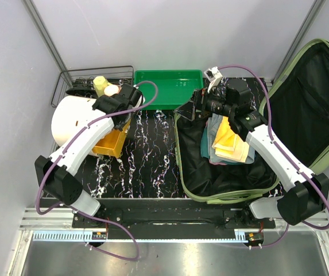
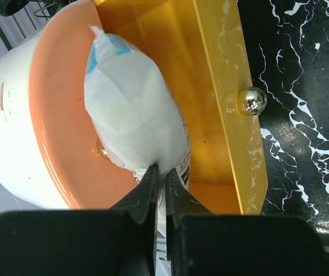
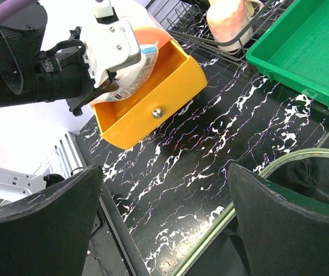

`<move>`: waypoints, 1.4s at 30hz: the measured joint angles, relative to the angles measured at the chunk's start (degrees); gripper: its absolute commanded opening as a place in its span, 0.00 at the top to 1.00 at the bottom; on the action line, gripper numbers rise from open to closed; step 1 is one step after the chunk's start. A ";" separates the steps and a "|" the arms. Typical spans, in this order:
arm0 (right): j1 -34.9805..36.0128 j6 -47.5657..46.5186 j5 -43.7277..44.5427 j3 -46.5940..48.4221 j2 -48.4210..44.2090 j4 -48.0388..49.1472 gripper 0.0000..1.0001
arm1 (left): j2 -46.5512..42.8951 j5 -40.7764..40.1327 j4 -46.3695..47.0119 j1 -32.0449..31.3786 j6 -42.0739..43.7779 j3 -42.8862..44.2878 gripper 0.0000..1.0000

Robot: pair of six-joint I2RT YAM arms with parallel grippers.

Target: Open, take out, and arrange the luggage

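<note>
Pinching a pouch (image 2: 132,109) in my left tool (image 2: 161,175), I find the luggage (image 1: 227,175) rightward, nearest my spread right tool (image 3: 164,218).

Open pale olive-green luggage (image 1: 316,106), right side of the tabletop (image 1: 153,155).
Lies flat on its base shell, lid thrown back to the right and tilted up, black fabric lining showing in both halves; rounded corners, zip rim running round the edge; holds a stack of folded cloths (image 1: 233,144), yellow on top over teal and grey, toward the far end of the base.
</note>
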 measured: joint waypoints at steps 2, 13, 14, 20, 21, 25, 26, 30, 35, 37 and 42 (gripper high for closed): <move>0.00 -0.15 0.00 0.04 0.00 -0.02 0.00 | 0.52 0.04 0.31 -0.02 -0.37 -0.11 1.00; -0.04 -0.20 -0.13 0.04 0.00 -0.48 0.00 | 2.27 0.55 1.51 -0.02 -0.55 -3.43 1.00; -0.04 -0.20 -0.15 0.04 0.00 -0.48 0.00 | 2.43 0.15 1.86 -0.02 -0.24 -3.89 1.00; -0.04 -0.20 -0.13 0.04 0.00 -0.57 0.00 | 2.89 -1.84 4.50 1.46 1.92 -6.19 0.86; -0.04 -0.20 -0.13 0.04 0.00 -0.63 0.00 | 3.02 -2.01 4.87 2.12 2.40 -6.27 0.78; -0.04 -0.20 -0.13 0.04 0.00 -0.72 0.01 | 3.21 -2.23 6.51 3.69 3.98 -6.27 0.49; -0.04 -0.20 -0.13 0.04 0.00 -0.72 0.00 | 3.21 -2.25 6.69 3.87 4.48 -6.27 0.44; -0.04 -0.20 -0.13 0.04 0.00 -0.72 0.00 | 3.23 -0.52 6.60 3.80 5.09 -6.21 0.34; -0.04 -0.20 -0.13 0.04 0.00 -0.72 0.00 | 3.23 2.51 5.16 3.82 5.22 -4.11 0.34; -0.04 -0.20 -0.15 0.04 0.00 -0.72 0.00 | 3.23 4.35 4.33 3.82 5.25 -1.99 0.35; -0.04 -0.17 -0.20 0.09 0.02 -0.72 0.00 | 2.47 10.21 2.91 3.32 5.20 3.13 0.42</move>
